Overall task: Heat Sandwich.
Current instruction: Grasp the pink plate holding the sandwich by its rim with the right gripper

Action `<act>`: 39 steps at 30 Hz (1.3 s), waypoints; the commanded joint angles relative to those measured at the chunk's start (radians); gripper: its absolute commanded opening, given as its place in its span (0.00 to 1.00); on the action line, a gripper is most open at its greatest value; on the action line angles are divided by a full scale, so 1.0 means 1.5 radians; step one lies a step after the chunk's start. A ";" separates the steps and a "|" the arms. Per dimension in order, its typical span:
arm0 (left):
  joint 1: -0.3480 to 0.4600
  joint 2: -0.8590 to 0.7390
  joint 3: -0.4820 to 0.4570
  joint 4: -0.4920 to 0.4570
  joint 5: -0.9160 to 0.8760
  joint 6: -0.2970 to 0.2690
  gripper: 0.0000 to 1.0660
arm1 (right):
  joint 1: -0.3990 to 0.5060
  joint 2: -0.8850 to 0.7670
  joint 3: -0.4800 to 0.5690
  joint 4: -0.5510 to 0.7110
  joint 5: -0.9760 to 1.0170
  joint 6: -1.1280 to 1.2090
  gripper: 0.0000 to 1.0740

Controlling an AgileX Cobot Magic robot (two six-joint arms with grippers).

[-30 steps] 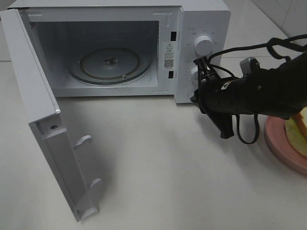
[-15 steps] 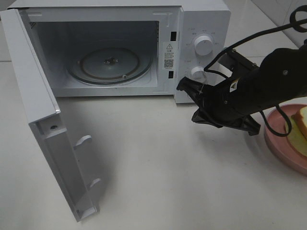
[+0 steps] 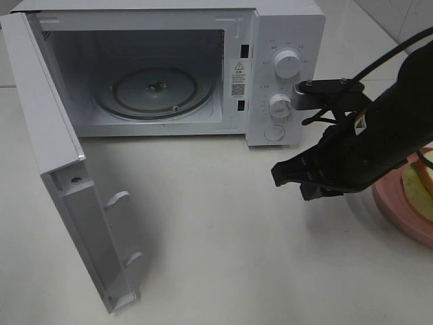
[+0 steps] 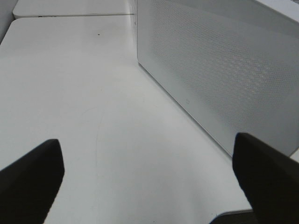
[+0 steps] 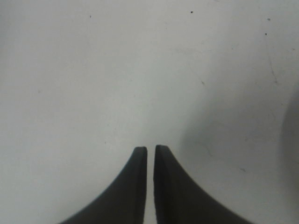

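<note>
The sandwich (image 3: 421, 184), white bread over a pale yellow-green layer, lies on a round pink plate (image 3: 396, 215) at the right edge of the exterior view, partly hidden by my right arm. My right gripper (image 3: 276, 175) hovers over the table left of the plate, pointing left. Its fingertips (image 5: 139, 154) stand almost together in the right wrist view, with only a thin slit and nothing between them. The left gripper (image 4: 149, 177) is open, its fingers wide apart above bare table beside the microwave's perforated side wall (image 4: 224, 70). It does not show in the exterior view.
A white microwave (image 3: 287, 34) stands at the back with its door (image 3: 54, 156) swung fully open to the left. The glass turntable (image 3: 154, 91) inside carries nothing. Two knobs (image 3: 287, 64) sit on its right panel, just behind my right arm.
The right arm has come away from the microwave's knobs and turned, so its gripper now points left, lower over the table. The sandwich and plate have not moved.
</note>
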 commanded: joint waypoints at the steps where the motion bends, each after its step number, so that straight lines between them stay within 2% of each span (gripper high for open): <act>1: -0.004 -0.017 0.002 -0.006 -0.005 -0.003 0.86 | -0.003 -0.026 -0.001 -0.009 0.055 -0.067 0.12; 5: -0.004 -0.017 0.002 -0.006 -0.005 -0.003 0.86 | -0.003 -0.046 -0.001 -0.009 0.098 -0.093 0.20; 6: -0.004 -0.017 0.002 -0.006 -0.005 -0.003 0.86 | -0.003 -0.052 -0.001 -0.011 0.106 -0.099 0.23; 7: -0.004 -0.017 0.002 -0.006 -0.005 -0.003 0.86 | -0.003 -0.061 -0.001 -0.011 0.111 -0.108 0.33; 8: -0.004 -0.017 0.002 -0.006 -0.005 -0.003 0.86 | -0.003 -0.061 -0.001 -0.011 0.111 -0.108 0.33; 10: -0.004 -0.017 0.002 -0.006 -0.005 -0.003 0.86 | -0.003 -0.072 -0.001 -0.011 0.112 -0.112 0.45; 11: -0.004 -0.017 0.002 -0.006 -0.005 -0.003 0.86 | -0.003 -0.081 -0.001 -0.011 0.112 -0.115 0.59; 12: -0.004 -0.017 0.002 -0.006 -0.005 -0.003 0.86 | -0.003 -0.081 -0.001 -0.011 0.112 -0.115 0.59; 14: -0.004 -0.017 0.002 -0.006 -0.005 -0.003 0.86 | -0.003 -0.085 -0.001 -0.011 0.113 -0.119 0.76; 15: -0.004 -0.017 0.002 -0.006 -0.005 -0.003 0.86 | -0.003 -0.085 -0.001 -0.012 0.122 -0.131 0.88; 16: -0.004 -0.017 0.002 -0.006 -0.005 -0.003 0.86 | -0.003 -0.085 -0.001 -0.012 0.125 -0.139 0.93; 18: -0.004 -0.017 0.002 -0.006 -0.005 -0.003 0.86 | -0.004 -0.085 -0.001 -0.012 0.129 -0.145 0.96; 21: -0.004 -0.017 0.002 -0.006 -0.005 -0.003 0.86 | -0.025 -0.085 -0.005 -0.011 0.146 -0.144 0.95; 29: -0.004 -0.017 0.002 -0.006 -0.005 -0.003 0.86 | -0.119 -0.083 -0.032 -0.045 0.192 -0.132 0.93; 33: -0.004 -0.017 0.002 -0.006 -0.005 -0.003 0.86 | -0.147 -0.081 -0.032 -0.045 0.192 -0.133 0.92; 39: -0.004 -0.017 0.002 -0.006 -0.005 -0.003 0.86 | -0.207 -0.036 -0.035 -0.043 0.194 -0.128 0.92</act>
